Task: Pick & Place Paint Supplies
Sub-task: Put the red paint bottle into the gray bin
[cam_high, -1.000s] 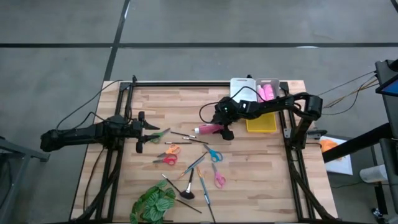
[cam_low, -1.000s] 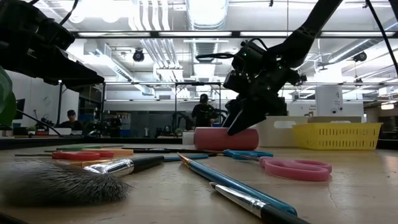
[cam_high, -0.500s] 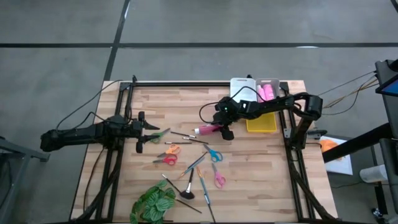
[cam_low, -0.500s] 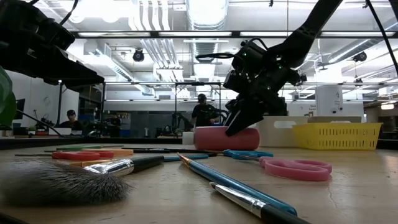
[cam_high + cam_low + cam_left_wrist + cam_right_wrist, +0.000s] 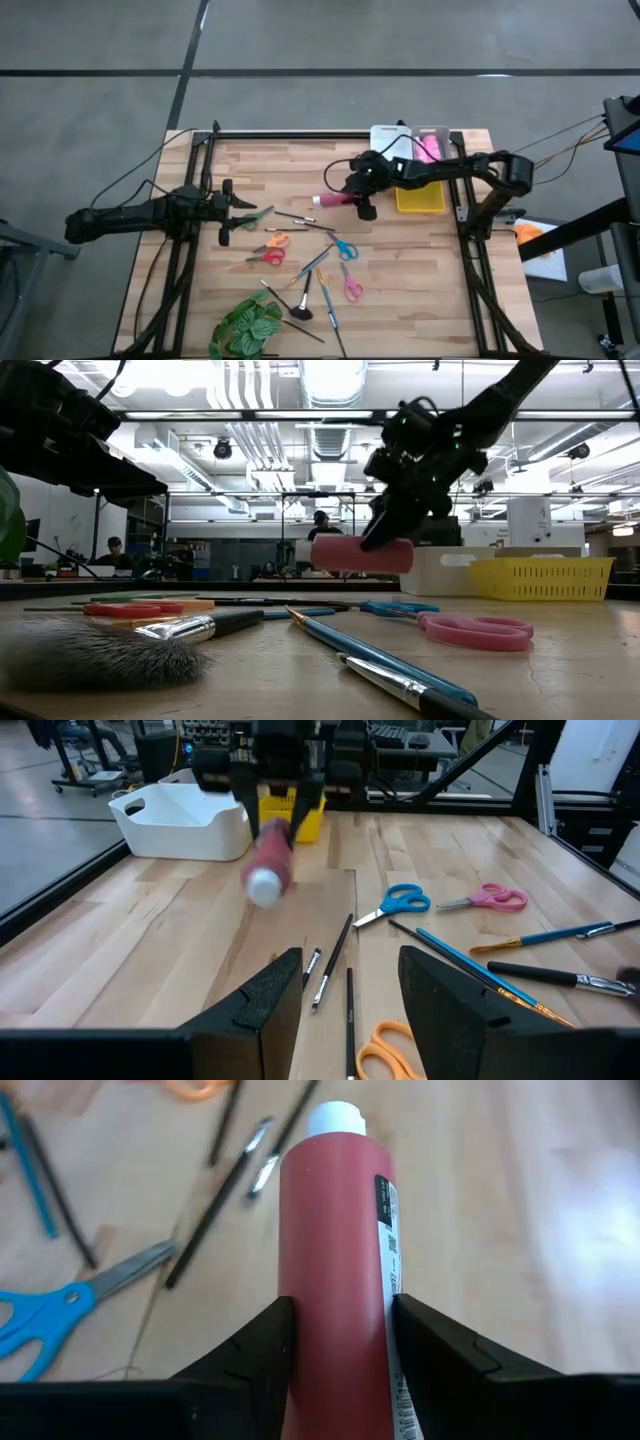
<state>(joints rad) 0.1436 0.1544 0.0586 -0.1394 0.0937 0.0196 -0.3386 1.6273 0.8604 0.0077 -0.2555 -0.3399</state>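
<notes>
A pink tube with a white cap hangs above the table's middle, and my right gripper is shut on it; the tube shows level in the low view. Several scissors and thin brushes lie flat on the wood near the table's front. More pink tubes lie in a clear bin at the far right. My left gripper waits open at the table's left side, its fingers with nothing between them. My right gripper pinches the tube's body between its two fingers, on the end away from the cap. The fingers come slanting down from the table's right and lie along the tube. The tube hangs about level, clear of the table, its cap pointing left.
A white bin, a clear bin and a yellow basket stand at the far right. A green leafy plant lies at the front edge. Bare wood lies between the tube and the bins.
My right gripper has shut on the pink tube as it lay on the table, then risen with it. The tube has been lifted clear of the wood and stays about level.
</notes>
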